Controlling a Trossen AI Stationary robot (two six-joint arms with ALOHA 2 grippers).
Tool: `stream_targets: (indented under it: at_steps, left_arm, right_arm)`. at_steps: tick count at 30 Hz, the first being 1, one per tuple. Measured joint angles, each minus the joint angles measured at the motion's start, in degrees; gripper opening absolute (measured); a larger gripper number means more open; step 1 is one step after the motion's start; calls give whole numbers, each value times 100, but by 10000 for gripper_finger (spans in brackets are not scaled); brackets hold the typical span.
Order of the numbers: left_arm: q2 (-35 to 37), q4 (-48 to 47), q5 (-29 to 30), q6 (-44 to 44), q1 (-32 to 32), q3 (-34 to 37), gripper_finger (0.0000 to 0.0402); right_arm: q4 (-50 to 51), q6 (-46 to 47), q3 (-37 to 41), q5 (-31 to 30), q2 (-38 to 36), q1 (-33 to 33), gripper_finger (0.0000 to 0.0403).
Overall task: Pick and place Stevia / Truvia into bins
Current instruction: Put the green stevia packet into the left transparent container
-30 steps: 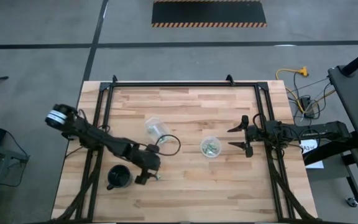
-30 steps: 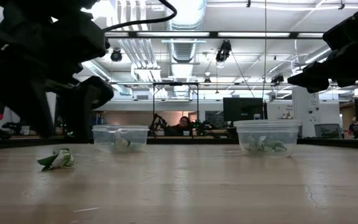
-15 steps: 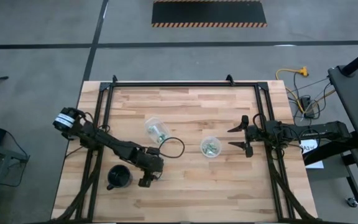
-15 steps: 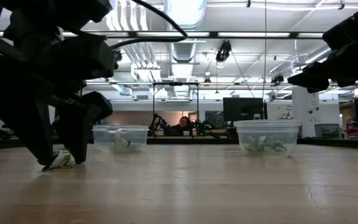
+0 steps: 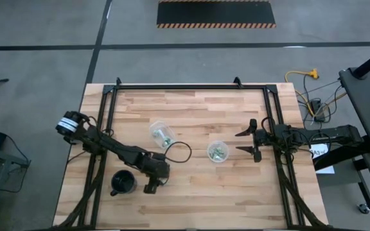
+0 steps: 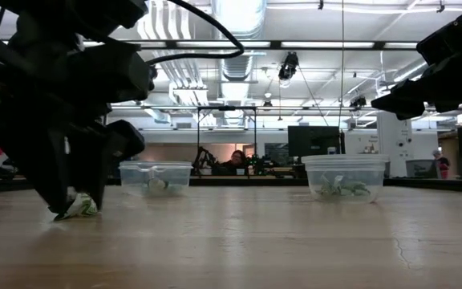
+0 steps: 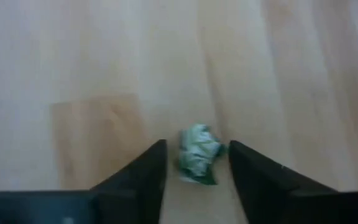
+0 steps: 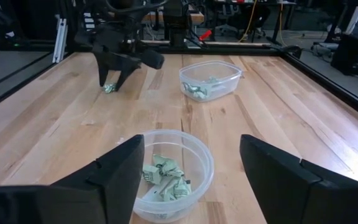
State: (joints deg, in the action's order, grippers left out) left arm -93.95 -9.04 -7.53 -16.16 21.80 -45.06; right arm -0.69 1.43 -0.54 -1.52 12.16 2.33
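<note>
Pale wood planks bear a crumpled packet between left hand's parted fingers.

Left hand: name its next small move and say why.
Probably close the fingers. The left hand is down at the table, and the crumpled green-and-white packet lies between its open fingers, apparently not yet pinched. The right hand waits open beside the nearer bin.
</note>
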Motion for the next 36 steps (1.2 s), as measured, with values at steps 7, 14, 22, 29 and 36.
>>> stream_targets:
  at_steps: [7,14,22,29,36]
  left_arm:
    - [-9,-149,-342,640,7,-129,14]
    - [-2,-54,-199,955,7,-347,4]
    - [35,-13,1144,1263,0,-640,2]
    - [107,500,2614,1353,-54,-475,1]
    - [120,764,4304,1078,-84,-429,1]
  right_arm:
    - [0,-11,0,0,0,1,254]
    - [1,-1,0,0,0,1,262]
    - [2,-4,0,-2,0,0,258]
    - [1,-11,0,-1,-2,0,251]
    - [2,2,0,-2,-2,0,258]
